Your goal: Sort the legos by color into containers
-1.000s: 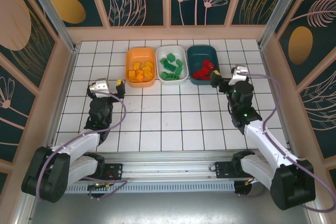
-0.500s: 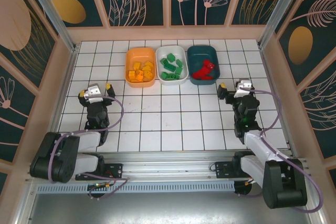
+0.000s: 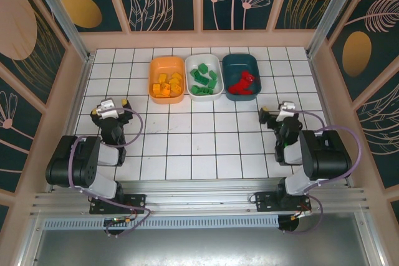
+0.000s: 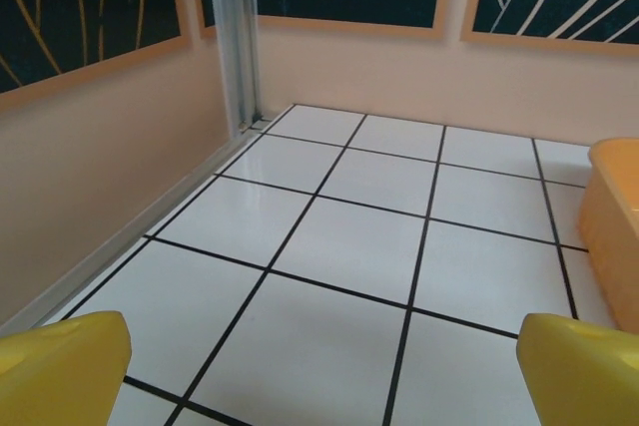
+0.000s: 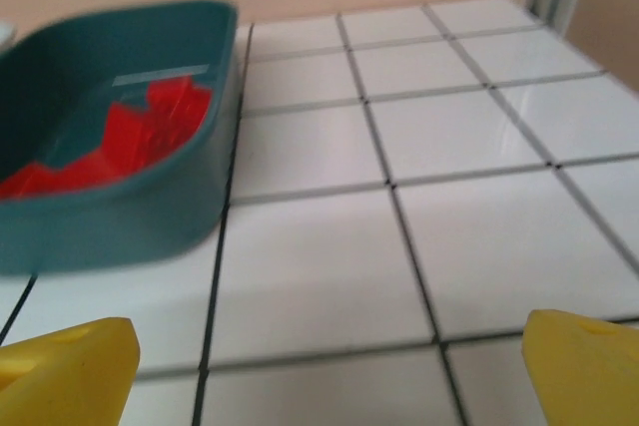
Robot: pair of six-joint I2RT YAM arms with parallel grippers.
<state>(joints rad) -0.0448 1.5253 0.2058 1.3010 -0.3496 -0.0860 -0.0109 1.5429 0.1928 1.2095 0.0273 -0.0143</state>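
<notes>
With yellow bricks [image 3: 165,85] in the orange tub [image 3: 167,59], green bricks [image 3: 204,78] in the white tub [image 3: 204,57] and red bricks [image 3: 242,83] in the teal tub [image 3: 242,57] by the table's [image 3: 206,135] far edge, I judge the sorting done, so the left gripper [image 3: 110,106] and right gripper [image 3: 278,112], jaws spread and empty, should park at the near edge.

orange tub [image 3: 167,62], wht tub [image 3: 204,58], dk teal tub [image 3: 240,60]

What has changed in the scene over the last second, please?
The left gripper drew back leftward and slightly toward the near side. The right gripper pulled away from the teal tub, also toward the near side. Both stand open and empty; nothing was grasped or released. That tub, the orange tub, the white tub and the sorted bricks stayed put.
</notes>
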